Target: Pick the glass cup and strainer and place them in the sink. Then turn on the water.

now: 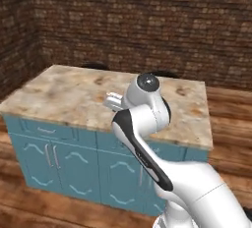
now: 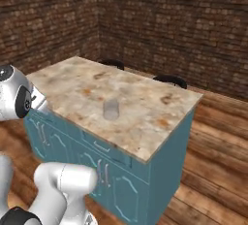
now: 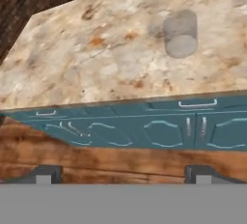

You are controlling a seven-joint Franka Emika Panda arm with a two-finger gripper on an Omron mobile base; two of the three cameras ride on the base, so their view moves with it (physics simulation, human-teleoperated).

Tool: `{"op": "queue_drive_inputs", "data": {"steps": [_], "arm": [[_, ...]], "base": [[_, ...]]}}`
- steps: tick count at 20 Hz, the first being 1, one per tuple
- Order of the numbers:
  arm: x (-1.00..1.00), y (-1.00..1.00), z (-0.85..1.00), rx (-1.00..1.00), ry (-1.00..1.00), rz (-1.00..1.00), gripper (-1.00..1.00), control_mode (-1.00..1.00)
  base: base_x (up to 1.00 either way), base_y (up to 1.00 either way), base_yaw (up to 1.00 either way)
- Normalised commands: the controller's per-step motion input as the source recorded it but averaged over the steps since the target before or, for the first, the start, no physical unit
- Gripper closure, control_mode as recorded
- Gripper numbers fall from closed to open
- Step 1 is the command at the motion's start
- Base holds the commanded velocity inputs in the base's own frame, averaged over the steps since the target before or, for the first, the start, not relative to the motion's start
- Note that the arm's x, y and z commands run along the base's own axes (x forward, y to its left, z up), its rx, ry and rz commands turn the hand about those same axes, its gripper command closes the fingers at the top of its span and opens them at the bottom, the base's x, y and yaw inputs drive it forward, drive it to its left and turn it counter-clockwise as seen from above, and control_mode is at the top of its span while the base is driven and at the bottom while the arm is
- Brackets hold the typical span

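Observation:
The glass cup [image 2: 111,109] stands upright on the marble island counter [image 2: 72,86], near the middle of its front half. In the hand view the glass cup [image 3: 181,33] appears at the upper right, well beyond the counter's front edge. My gripper [image 3: 124,175] is open with nothing between its fingers. It hovers off the counter's front side, looking over the teal cabinet fronts [image 3: 159,126], apart from the cup. In the left base view my own arm [image 1: 142,119] hides the cup. The strainer, the sink and the water are out of view.
Two dark rounded seat backs [image 2: 112,63] [image 2: 169,79] rise behind the counter's far edge. Brick walls [image 2: 169,20] close the room behind and to the left. Wooden floor [image 2: 213,170] surrounds the island. Drawer and door handles [image 3: 197,104] line the cabinet front.

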Motion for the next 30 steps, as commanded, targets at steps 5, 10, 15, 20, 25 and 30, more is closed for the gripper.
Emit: {"op": "queue_drive_inputs", "data": {"steps": [5,10,15,20,25,30], "arm": [[0.00,0.00,0.00,0.00,0.00,0.00,-1.00,1.00],[0.00,0.00,0.00,0.00,0.00,0.00,-1.00,1.00],[0.00,0.00,0.00,0.00,0.00,0.00,-1.00,1.00],[0.00,0.00,0.00,0.00,0.00,0.00,-1.00,1.00],[0.00,0.00,0.00,0.00,0.00,0.00,-1.00,1.00],[0.00,0.00,0.00,0.00,0.00,0.00,-1.00,1.00]], "base": [[0.58,0.02,-0.55],[0.09,0.27,-0.56],[0.02,0.48,-0.43],[0.20,0.71,-0.25],[0.46,0.30,-0.06],[0.62,0.00,0.00]]}}
